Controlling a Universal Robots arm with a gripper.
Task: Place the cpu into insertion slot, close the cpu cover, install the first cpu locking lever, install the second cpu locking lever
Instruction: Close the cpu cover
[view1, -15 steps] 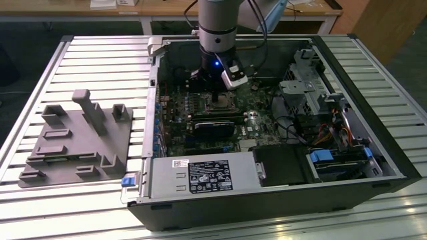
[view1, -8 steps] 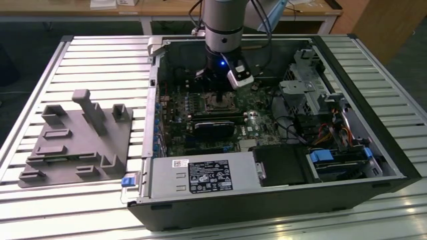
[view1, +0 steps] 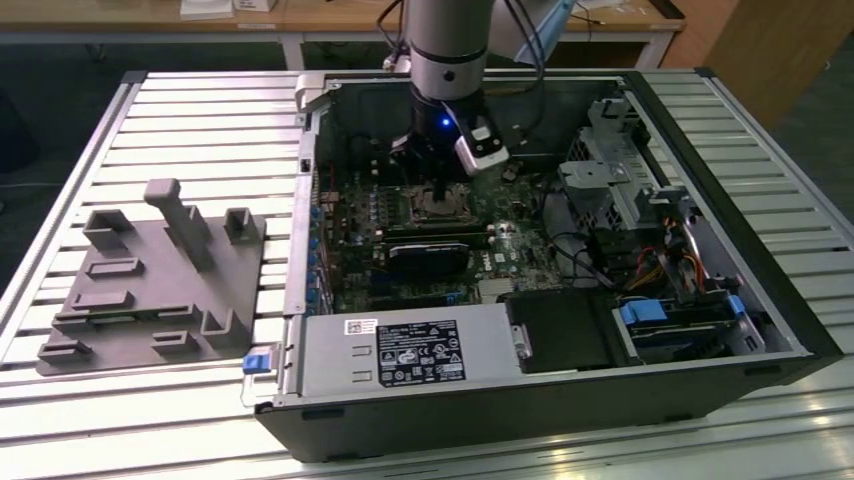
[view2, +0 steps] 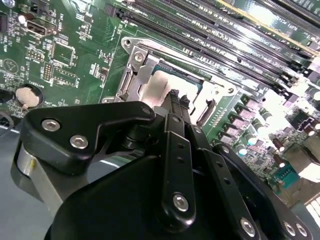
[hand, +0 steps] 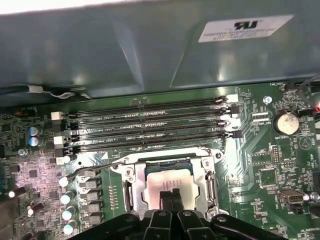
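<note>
Pincer (hand: 170, 194) closed, tips together above cpu (hand: 159, 183) seated in insertion slot (hand: 167, 164); tip contact hidden, cpu partly covered.

cpu (hand: 167, 184) top looks dull silvery metal, cpu cover (hand: 131, 192) is shinier bare metal, gripper (hand: 171, 199) matt black, motherboard (hand: 270, 160) glossy green

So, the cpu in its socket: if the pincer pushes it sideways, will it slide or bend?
Probably stiff: the cpu shows a flat metal top. It likely will not slide, as the cpu cover frames it closely. Its smooth dull top may be slippery under the pincer.
</note>
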